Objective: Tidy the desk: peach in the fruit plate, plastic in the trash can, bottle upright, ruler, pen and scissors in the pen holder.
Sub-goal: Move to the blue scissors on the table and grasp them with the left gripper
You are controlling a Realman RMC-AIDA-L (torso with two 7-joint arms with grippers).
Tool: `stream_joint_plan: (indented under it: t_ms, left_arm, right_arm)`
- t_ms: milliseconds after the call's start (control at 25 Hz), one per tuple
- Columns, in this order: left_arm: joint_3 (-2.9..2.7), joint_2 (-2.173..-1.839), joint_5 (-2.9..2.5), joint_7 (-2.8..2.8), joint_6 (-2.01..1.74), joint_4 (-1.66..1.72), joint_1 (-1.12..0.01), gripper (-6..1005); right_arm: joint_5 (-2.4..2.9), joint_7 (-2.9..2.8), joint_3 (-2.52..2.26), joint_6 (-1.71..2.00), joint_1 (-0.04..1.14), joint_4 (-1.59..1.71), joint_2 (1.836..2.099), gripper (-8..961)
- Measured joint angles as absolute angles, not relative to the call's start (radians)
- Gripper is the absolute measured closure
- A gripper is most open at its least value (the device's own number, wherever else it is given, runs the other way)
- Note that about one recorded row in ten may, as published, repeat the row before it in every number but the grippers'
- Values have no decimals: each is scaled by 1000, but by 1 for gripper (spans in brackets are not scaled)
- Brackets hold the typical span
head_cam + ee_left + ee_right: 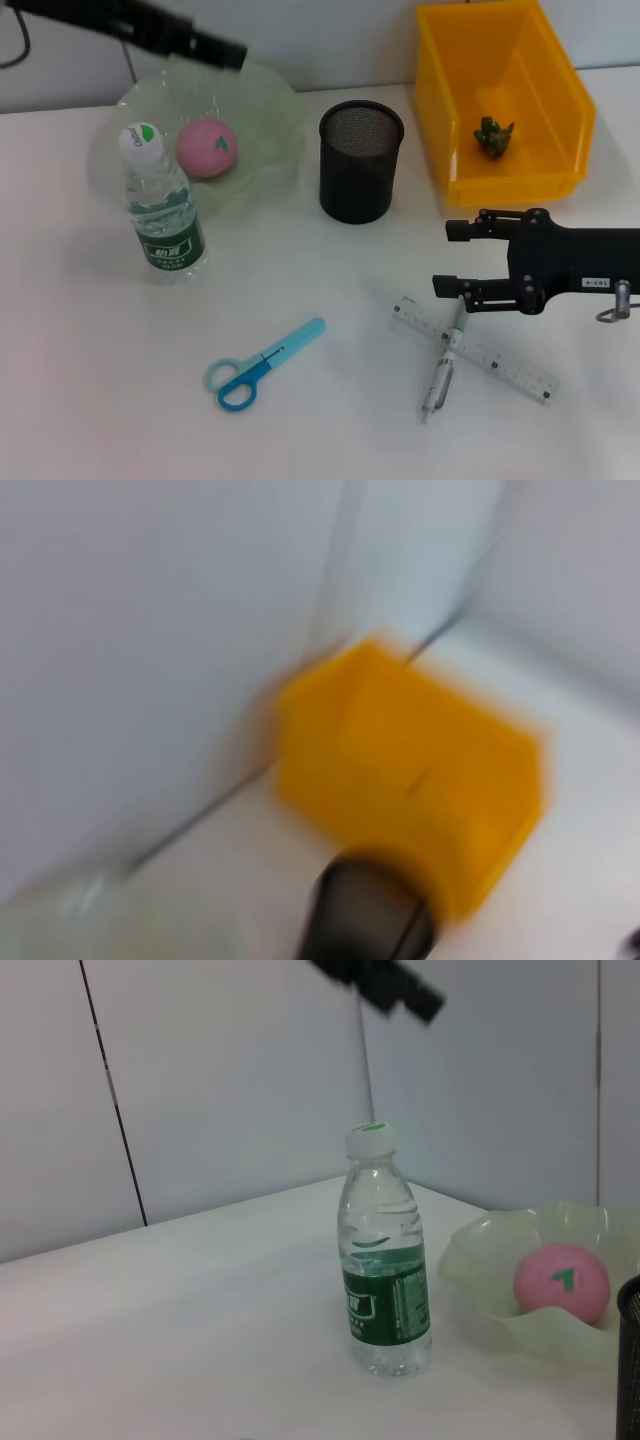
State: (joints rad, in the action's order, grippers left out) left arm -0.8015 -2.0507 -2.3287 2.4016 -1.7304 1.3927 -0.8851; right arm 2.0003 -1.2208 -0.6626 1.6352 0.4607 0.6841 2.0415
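Note:
The pink peach (207, 147) lies in the pale green fruit plate (270, 110); the right wrist view shows the same peach (562, 1282) and plate (480, 1260). The bottle (160, 200) stands upright beside the plate, also seen as the bottle (385, 1260). Green plastic (493, 135) sits in the yellow trash can (505, 170). On the table lie the blue scissors (262, 365), the clear ruler (478, 347) and the pen (445, 365) across it. My right gripper (455, 258) is open just above their far ends. My left gripper (228, 50) hangs above the plate's far rim.
The black mesh pen holder (360, 160) stands between plate and trash can. The blurred left wrist view shows the trash can (410, 780) and pen holder (370, 920). A wall runs behind the table.

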Motion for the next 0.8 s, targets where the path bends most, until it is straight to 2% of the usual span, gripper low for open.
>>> stream_joint_plan:
  t_ms: [80, 200, 280, 480, 640, 800]
  left_arm:
    - [-795, -2038, -2081, 2279, -1742, 1354, -822, 200]
    - [-821, -2038, -1960, 2178, -1756, 1332, -778, 200]
    - [-873, -2056, -1869, 2027, -1776, 1317, -710, 200]
    - [-962, -2069, -1740, 1818, -1761, 1158, -619, 203]
    - [-964, -2063, -1691, 1677, -1753, 971, -594, 205]
    - [-963, -2062, -1690, 1653, -1752, 934, -592, 207]
  right_arm:
    - [2000, -1222, -663, 1635, 461, 684, 2042, 192]
    - [2000, -1223, -663, 1635, 461, 684, 2042, 192]
    - [2000, -1224, -655, 1639, 461, 685, 2042, 192]
    - [2000, -1231, -631, 1648, 462, 690, 2042, 192]
    - [2000, -1245, -620, 1656, 459, 692, 2040, 192]
    - [2000, -1261, -601, 1661, 458, 695, 2039, 192]
